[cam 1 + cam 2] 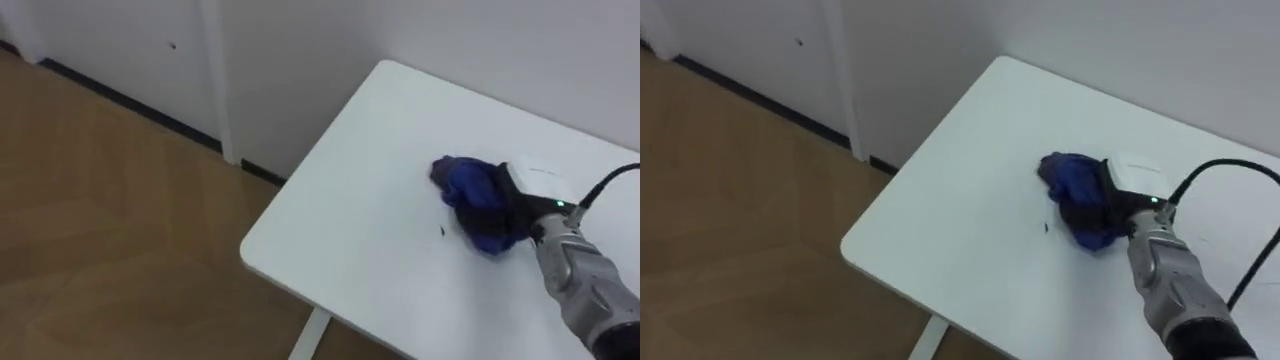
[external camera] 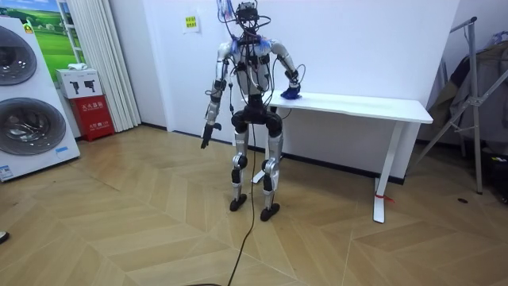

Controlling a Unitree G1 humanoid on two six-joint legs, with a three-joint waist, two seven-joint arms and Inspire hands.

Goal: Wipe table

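A crumpled blue cloth (image 1: 468, 188) lies on the white table (image 1: 350, 240) near its left end, a little in from the far edge. My right hand (image 1: 528, 198) rests on the cloth's right side, its dark fingers curled into the folds. Just in front of the cloth there is a small dark speck (image 1: 441, 231) on the tabletop. In the room view I stand at the table's (image 2: 357, 103) end by the wall, right arm stretched out to the cloth (image 2: 290, 94). My left hand (image 2: 206, 137) hangs at my side above the floor.
The table's near corner and left edge drop to wooden floor (image 1: 100, 220); a white wall runs close behind it. Washing machines (image 2: 24, 111) and a red box (image 2: 94, 115) stand at the room view's left, a metal rack (image 2: 476, 95) at its right.
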